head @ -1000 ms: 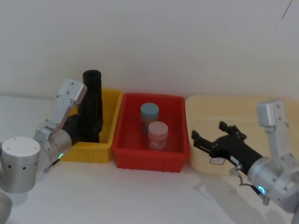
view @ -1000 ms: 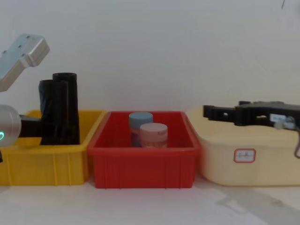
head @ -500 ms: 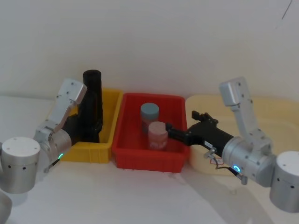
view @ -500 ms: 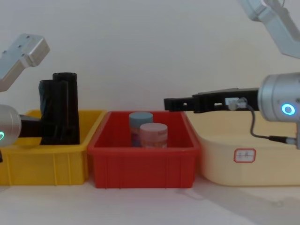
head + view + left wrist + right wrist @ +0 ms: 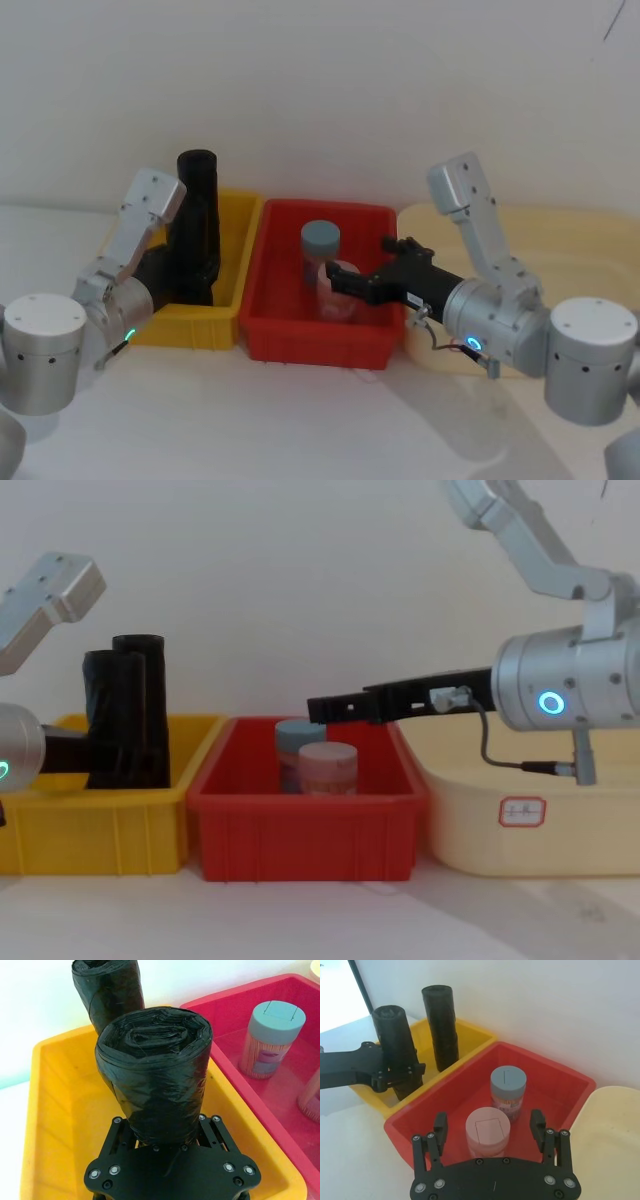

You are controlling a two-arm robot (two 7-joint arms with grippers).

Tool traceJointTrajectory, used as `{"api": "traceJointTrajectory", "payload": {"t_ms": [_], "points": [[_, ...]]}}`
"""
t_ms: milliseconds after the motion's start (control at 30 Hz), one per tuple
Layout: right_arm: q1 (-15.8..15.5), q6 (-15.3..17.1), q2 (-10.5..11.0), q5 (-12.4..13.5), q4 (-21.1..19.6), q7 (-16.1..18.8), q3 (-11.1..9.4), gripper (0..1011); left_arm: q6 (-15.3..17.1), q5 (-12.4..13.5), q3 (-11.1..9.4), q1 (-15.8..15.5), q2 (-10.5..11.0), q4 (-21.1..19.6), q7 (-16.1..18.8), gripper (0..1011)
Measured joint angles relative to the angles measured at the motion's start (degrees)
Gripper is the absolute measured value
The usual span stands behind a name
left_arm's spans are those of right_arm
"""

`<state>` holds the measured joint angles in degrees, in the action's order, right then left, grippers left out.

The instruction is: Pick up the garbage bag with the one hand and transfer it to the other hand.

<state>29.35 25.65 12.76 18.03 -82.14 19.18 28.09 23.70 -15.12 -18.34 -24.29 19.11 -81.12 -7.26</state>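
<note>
Clamps left gripper (image 5: 165,1129) round bag (image 5: 155,1060) in yellow bin (image 5: 200,325), holds right gripper (image 5: 345,282) wide open over red bin (image 5: 310,338), ready to grasp pink jar.

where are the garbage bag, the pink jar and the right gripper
garbage bag (image 5: 157,1090): left wrist view, on the wrinkled side of the roll.
pink jar (image 5: 488,1132): right wrist view, on its flat lid.
right gripper (image 5: 318,710): chest view, at the front end of its long black fingers.
</note>
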Motion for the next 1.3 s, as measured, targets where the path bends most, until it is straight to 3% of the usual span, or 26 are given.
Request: {"api": "traceJointTrajectory", "payload": {"t_ms": [933,1300], "points": [[5.37,0.86,-4.38,-1.0,11.96,1.59,2.17,1000,0.0,0.0,0.0,0.0,0.0,0.0,0.0,466],[6.28,0.72,-5.11,-1.6,14.47,1.82,2.25,1000,0.0,0.0,0.0,0.0,0.0,0.0,0.0,466]]}}
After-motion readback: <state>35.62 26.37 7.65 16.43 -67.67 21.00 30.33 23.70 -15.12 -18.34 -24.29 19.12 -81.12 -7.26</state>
